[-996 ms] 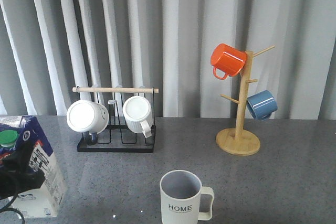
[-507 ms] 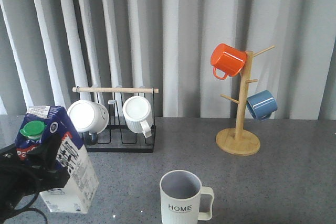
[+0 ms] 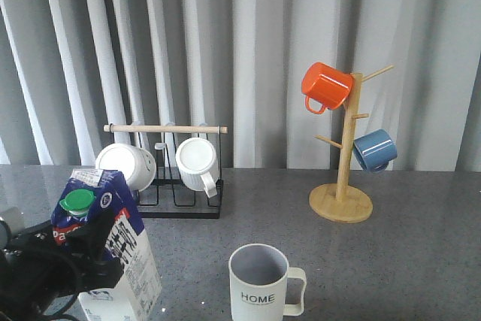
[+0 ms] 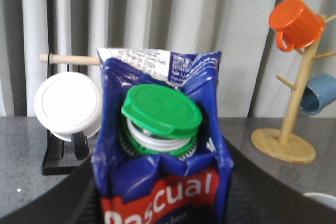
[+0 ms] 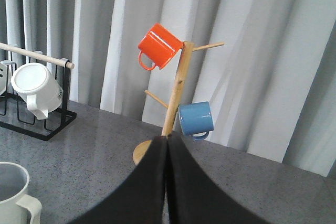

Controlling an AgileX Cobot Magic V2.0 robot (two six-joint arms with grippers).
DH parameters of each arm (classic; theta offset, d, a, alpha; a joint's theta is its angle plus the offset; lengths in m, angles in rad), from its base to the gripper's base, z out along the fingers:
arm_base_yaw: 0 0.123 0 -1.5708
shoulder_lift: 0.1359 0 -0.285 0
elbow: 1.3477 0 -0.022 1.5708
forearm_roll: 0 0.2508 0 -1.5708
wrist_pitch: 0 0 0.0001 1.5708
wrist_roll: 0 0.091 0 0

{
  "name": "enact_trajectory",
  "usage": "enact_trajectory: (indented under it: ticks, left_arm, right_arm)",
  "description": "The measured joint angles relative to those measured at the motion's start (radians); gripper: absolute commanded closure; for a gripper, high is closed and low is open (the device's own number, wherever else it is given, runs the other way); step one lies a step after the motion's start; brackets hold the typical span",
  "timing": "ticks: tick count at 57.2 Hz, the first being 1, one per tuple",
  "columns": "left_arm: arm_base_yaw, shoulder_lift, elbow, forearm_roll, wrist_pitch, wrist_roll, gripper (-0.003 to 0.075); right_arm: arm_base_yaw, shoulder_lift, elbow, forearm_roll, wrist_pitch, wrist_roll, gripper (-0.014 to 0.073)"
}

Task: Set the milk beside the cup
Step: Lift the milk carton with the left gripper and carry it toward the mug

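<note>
Left gripper (image 3: pixel 71 249) pinches milk carton (image 3: pixel 113 249) mid-body; likely heavy, thin walls crushable, keep hold low; right gripper (image 5: pixel 167 182) pressed together.

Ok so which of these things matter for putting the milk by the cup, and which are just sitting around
In the job:
milk carton, held in the left gripper
HOME cup

Just there:
two white mugs on the black rack
orange mug and blue mug on the wooden mug tree

Bare table (image 3: pixel 188 253) lies between the milk (image 3: pixel 113 253) and cup (image 3: pixel 259 282).
</note>
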Motion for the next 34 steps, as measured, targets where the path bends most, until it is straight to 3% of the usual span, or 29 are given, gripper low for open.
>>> enact_trajectory:
  ticks: [20, 25, 34]
  left_arm:
    - [-0.048, 0.003, -0.017, -0.062, 0.083, 0.032, 0.0637]
    - [-0.075, 0.018, -0.047, -0.148, 0.128, 0.128, 0.0637]
    - [-0.142, 0.04, -0.117, -0.445, 0.125, 0.375, 0.0637]
  right_arm:
    - [0.0, 0.0, 0.0, 0.0, 0.0, 0.0, 0.0599]
    - [0.0, 0.0, 0.0, 0.0, 0.0, 0.0, 0.0599]
    - [0.0, 0.0, 0.0, 0.0, 0.001, 0.0, 0.0599]
